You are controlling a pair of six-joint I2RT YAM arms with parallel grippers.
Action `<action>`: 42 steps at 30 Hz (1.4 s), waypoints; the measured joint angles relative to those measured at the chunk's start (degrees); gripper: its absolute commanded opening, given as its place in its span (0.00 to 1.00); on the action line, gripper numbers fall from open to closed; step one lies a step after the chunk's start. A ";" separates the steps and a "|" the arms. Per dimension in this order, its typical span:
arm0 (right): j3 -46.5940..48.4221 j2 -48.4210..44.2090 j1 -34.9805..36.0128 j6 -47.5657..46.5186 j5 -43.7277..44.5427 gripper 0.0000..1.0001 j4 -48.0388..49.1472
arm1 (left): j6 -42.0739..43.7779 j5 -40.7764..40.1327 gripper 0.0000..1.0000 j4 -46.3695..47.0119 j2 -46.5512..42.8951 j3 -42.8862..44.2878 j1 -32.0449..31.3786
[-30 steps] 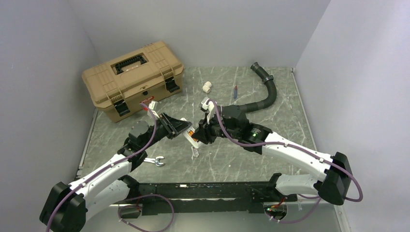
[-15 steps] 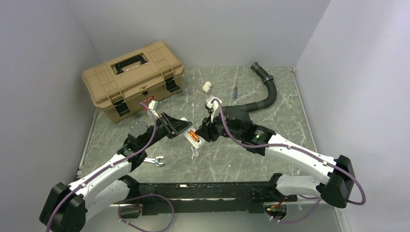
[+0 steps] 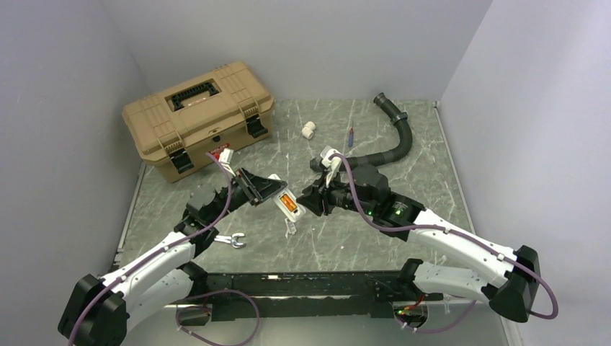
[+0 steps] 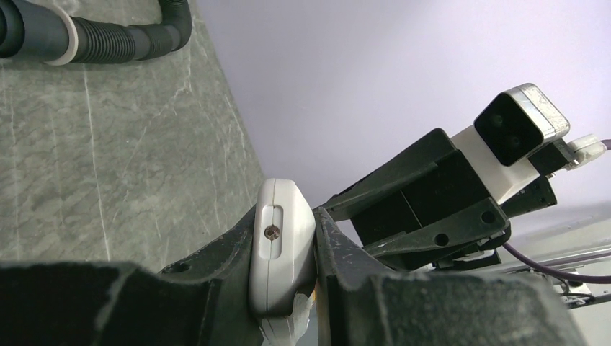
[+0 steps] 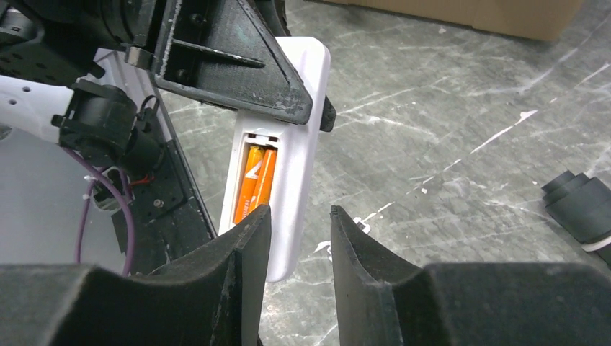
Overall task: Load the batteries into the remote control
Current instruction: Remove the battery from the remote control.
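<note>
Clamping one slim white remote control (image 4: 279, 252) firmly between the jaws of the left gripper (image 4: 284, 231), raised off the table (image 3: 339, 245) midway between the arms, battery side turned towards the right wrist camera. Showing an open recess there, with two orange-copper batteries (image 5: 253, 184) lying side by side inside it. Hovering the right gripper (image 5: 297, 223) just beside the remote's lower end, jaws partly apart and gripping nothing; touching it or not, impossible to tell. Counting outward on the table: one silver wrench (image 3: 230, 241) by the left arm, one white pipe fitting (image 3: 309, 130), one red-and-blue stick (image 3: 351, 135), one black ribbed hose (image 3: 393, 137), one tan toolbox (image 3: 198, 115) sitting farthest back
</note>
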 measured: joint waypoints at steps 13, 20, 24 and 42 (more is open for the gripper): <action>-0.92 -1.46 0.00 -0.15 -3.56 0.39 1.62 | 2.38 0.74 0.00 -0.74 -0.42 0.00 0.00; -2.69 -1.03 0.00 2.05 0.28 0.40 2.05 | 7.30 -0.37 0.00 -7.82 -0.74 0.44 -0.04; -3.96 -0.68 -0.04 4.76 3.72 0.44 2.03 | 10.08 -1.25 0.00 -11.17 -0.15 0.98 -0.04; -11.89 6.80 -6.78 24.06 18.21 0.25 3.28 | 22.27 -3.76 0.00 -29.38 24.39 16.70 -0.22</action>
